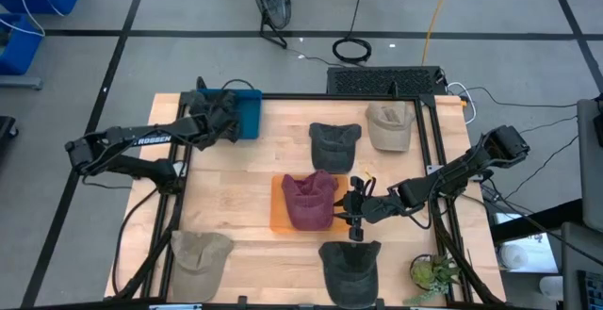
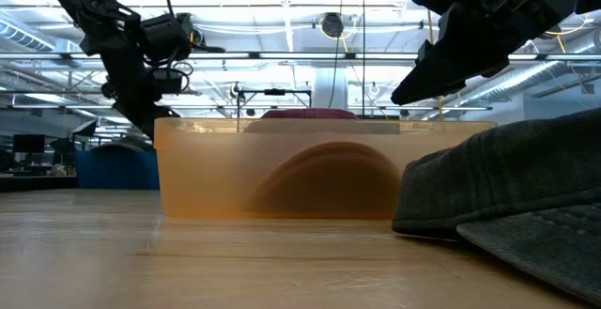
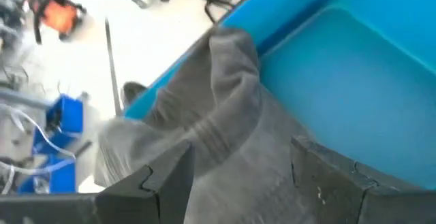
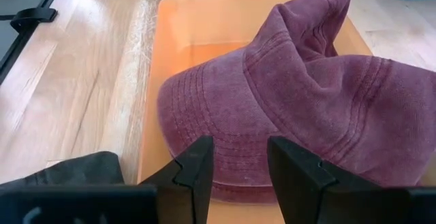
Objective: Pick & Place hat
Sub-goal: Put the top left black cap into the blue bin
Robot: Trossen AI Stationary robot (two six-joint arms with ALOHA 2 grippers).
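Closest to the low camera, a dark grey cap (image 2: 512,192) lies brim-forward on the table (image 1: 245,183), with the orange bin (image 2: 282,173) just behind it. From above, that orange bin (image 1: 280,206) sits near the table's centre and already carries the maroon hat (image 1: 309,200), crumpled so its crown folds over, probably because it was let fall rather than laid flat. The right hand (image 1: 355,206) hovers just beside the bin at about three o'clock from it, fingers apart and holding nothing; I'd guess it is done with that hat.

Over at roughly ten o'clock on the table, the left hand (image 1: 219,114) is above the blue bin (image 1: 247,112), its fingers (image 3: 167,183) spread wide around a grey hat (image 3: 211,132) that drapes over the bin's rim. Whether it is gripped or simply resting there I cannot tell.

Other hats wait on the table: a dark one (image 1: 334,143) and a beige one (image 1: 390,125) toward twelve o'clock, a tan one (image 1: 200,258) at seven. A small plant (image 1: 431,274) stands at the five o'clock corner.
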